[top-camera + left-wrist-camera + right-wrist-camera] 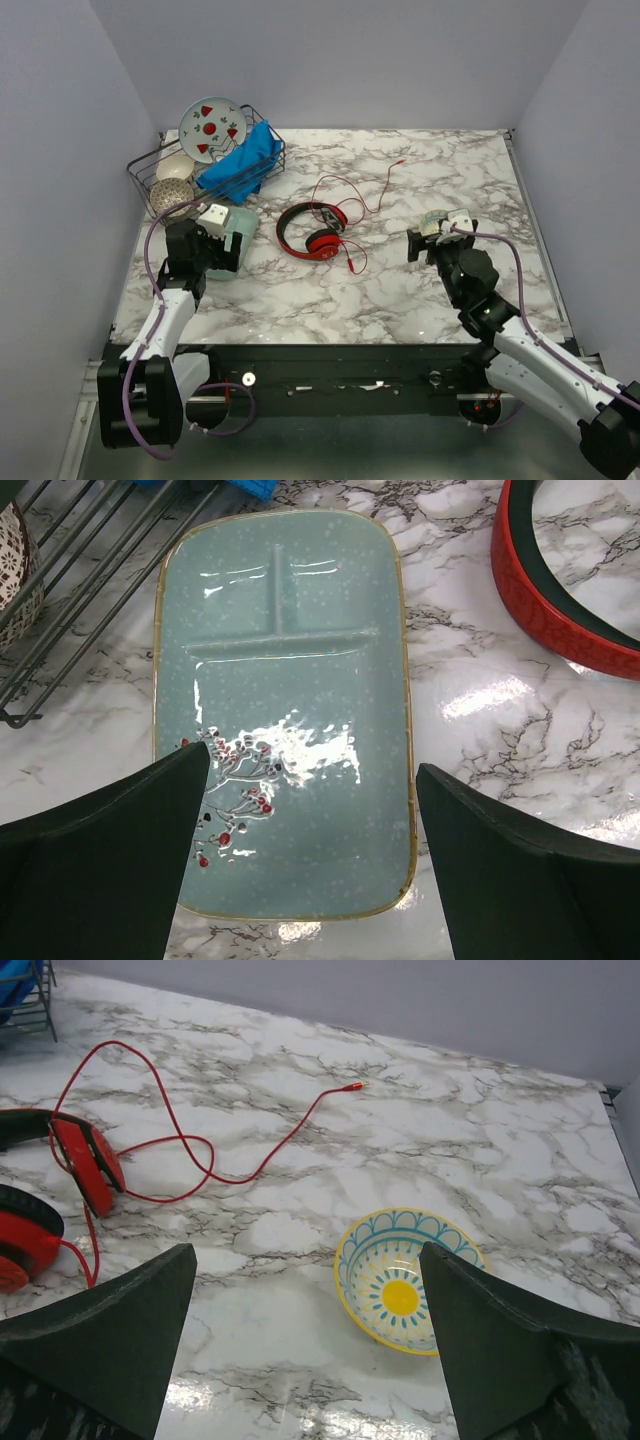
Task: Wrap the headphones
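Left gripper [312,765] hangs wide open, empty, over a green divided plate [290,680]; the right gripper [307,1252] gapes empty above a small patterned bowl [400,1280]. Between them the headphones [322,242] lie on the marble table [450,170], cable [370,195] sprawled loose behind. Wrapping looks unstarted: next, I'd guess, one arm steadies the headband [540,610] while the other pinches the cable.

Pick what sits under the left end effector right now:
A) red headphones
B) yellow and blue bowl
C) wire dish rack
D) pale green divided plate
D: in the left wrist view the pale green divided plate fills the space between the open fingers of the left end effector. The headphones show only at that view's right edge.
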Controlling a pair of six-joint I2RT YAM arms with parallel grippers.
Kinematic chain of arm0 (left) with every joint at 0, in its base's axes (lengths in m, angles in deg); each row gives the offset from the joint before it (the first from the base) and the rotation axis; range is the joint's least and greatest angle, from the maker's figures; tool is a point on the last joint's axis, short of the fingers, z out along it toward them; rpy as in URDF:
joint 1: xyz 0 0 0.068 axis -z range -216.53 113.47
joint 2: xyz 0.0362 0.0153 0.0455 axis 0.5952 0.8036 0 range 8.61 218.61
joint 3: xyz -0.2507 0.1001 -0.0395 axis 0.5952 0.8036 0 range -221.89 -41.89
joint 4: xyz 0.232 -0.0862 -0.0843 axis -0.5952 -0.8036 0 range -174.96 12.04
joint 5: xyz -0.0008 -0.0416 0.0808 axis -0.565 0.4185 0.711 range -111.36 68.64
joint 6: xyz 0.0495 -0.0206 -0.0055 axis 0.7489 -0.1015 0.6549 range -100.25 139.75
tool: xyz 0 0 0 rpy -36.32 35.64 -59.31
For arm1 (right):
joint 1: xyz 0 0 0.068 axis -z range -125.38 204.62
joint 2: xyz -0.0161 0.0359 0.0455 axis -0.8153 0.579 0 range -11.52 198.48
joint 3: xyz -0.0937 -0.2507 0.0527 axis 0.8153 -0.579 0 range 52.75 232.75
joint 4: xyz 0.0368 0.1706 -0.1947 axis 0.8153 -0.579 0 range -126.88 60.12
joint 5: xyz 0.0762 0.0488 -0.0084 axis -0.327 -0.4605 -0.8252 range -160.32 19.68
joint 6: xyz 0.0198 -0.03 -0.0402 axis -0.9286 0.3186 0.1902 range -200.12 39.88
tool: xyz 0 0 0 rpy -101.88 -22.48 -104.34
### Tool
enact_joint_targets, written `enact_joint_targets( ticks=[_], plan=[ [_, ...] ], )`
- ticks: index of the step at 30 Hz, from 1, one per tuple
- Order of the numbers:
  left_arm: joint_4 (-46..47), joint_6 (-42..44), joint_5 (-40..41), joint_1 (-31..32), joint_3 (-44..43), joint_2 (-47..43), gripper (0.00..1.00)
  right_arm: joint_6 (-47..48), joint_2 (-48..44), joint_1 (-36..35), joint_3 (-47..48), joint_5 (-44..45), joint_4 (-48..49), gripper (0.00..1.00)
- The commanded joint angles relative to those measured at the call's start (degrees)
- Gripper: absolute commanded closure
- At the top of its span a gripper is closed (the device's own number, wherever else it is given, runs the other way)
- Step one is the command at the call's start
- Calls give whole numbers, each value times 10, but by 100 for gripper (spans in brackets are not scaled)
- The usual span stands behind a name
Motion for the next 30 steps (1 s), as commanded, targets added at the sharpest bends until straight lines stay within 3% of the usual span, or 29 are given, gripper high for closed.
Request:
enact_joint_targets(
  ticks=[1,5,8,15,22,30],
  plan=[
    [-6,3,-15,0,-29,-14,1,0,-19,3,16,-80,17,0],
    [-112,97,-138,1,-97,11,1,2,6,3,69,-124,-27,0],
    [-171,82,-145,31,-176,62,4,17,59,3,134,-133,-70,0],
    [-257,31,3,175,-348,253,14,45,170,3,248,-134,-129,0],
    [-273,6,143,227,-474,412,19,49,183,3,235,-145,-128,0],
    [-293,16,143,252,-502,523,29,62,179,2,214,-130,-129,0]
  ],
)
